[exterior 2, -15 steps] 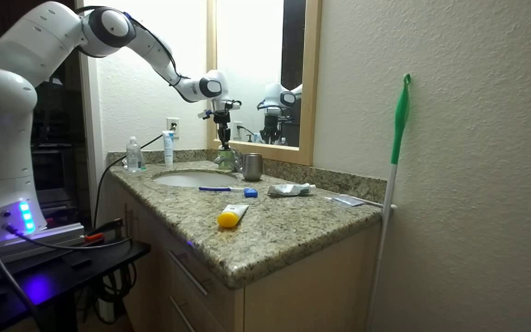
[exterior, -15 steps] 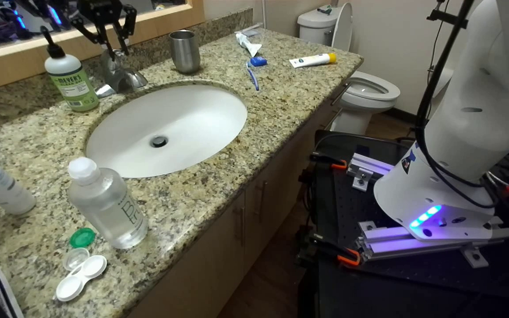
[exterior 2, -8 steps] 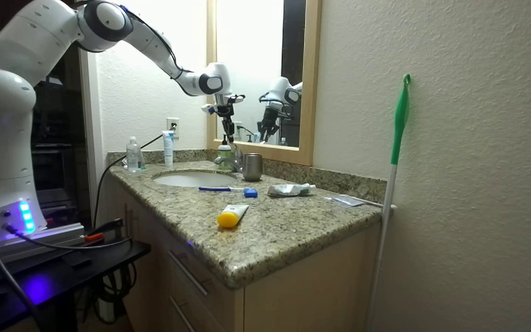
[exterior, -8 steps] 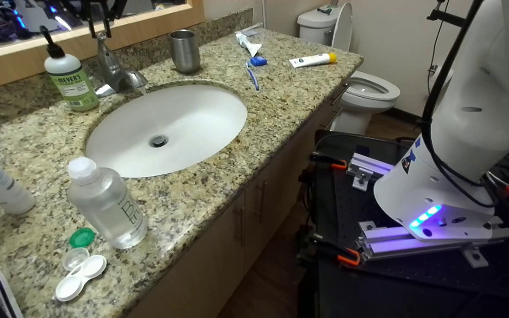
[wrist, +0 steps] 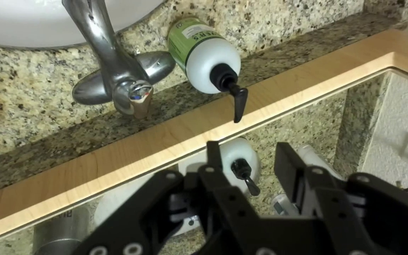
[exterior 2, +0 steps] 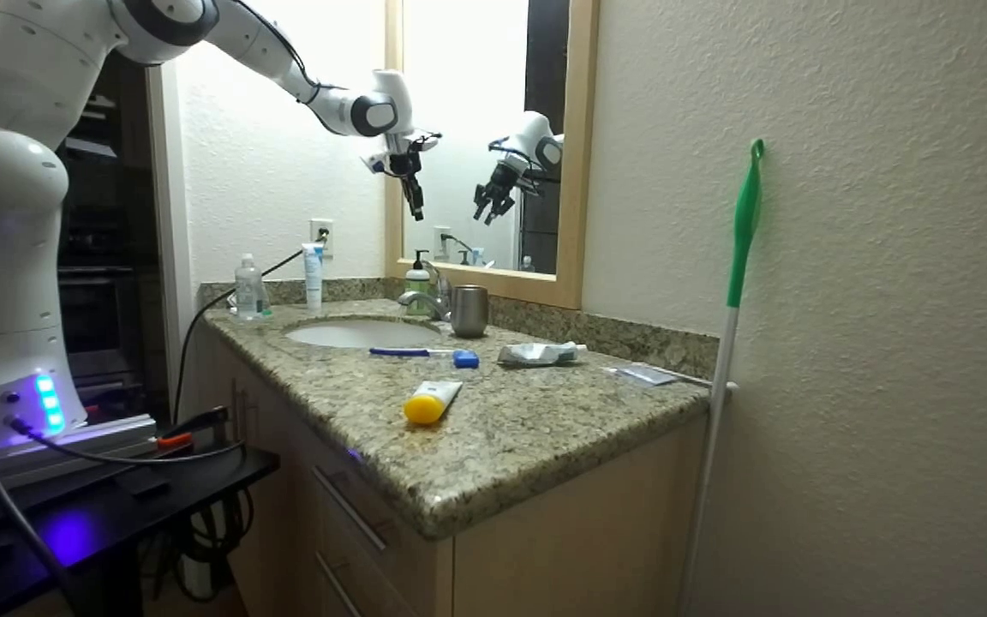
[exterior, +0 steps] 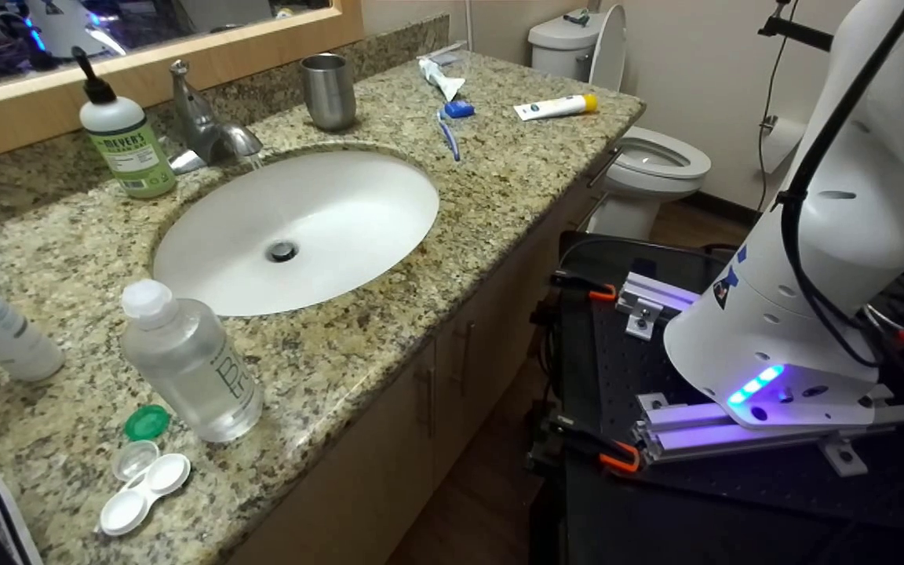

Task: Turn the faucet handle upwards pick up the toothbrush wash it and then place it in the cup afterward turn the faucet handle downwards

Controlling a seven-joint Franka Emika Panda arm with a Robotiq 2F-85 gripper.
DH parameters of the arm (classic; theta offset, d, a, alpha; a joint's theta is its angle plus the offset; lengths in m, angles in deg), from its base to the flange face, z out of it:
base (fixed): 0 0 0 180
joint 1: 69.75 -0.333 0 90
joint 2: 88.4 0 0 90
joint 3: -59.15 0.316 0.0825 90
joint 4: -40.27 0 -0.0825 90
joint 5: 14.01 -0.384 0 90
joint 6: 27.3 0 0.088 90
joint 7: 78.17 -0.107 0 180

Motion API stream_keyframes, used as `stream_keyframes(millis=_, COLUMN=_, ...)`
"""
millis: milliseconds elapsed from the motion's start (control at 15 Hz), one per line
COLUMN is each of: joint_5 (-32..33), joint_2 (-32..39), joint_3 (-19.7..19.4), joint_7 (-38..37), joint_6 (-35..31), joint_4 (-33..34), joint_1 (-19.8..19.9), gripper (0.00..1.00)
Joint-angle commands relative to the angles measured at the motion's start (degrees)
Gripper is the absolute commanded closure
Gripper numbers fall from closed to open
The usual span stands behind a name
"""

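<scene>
My gripper hangs above the counter near the mirror, higher than the faucet. In the wrist view its black fingers stand apart, and only mirror reflections show between them. The faucet handle sits atop the chrome faucet, its lever pointing up. A thin stream of water leaves the spout. In both exterior views the blue-and-white toothbrush lies on the counter right of the sink, its head by a small blue box. The grey metal cup stands upright beside the faucet.
Close to the faucet is a green soap bottle. The mirror's wooden frame runs behind it. A clear bottle, lens case and white tube stand or lie before the sink. Beyond the toothbrush lies a yellow-capped tube.
The gripper has risen away from the faucet handle, out of an exterior view, and its fingers have spread. Water, absent a second ago, now runs from the spout.
</scene>
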Motion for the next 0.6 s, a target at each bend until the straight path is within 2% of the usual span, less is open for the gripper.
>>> stream_keyframes(millis=0, joint_5=4.70, joint_2=-4.66, joint_3=-2.95, joint_7=-2.71, joint_6=0.08, joint_4=-2.73, joint_1=-1.05, gripper=0.24)
stream_keyframes(millis=200, joint_5=10.03, joint_2=-12.45, joint_3=-5.87, joint_7=-5.57, joint_6=-0.77, joint_4=-7.34, joint_1=-0.92, gripper=0.02)
stream_keyframes(millis=533, joint_5=17.15, joint_2=-25.26, joint_3=-8.65, joint_7=-7.47, joint_6=8.80, joint_4=-12.76, joint_1=2.33, gripper=0.00)
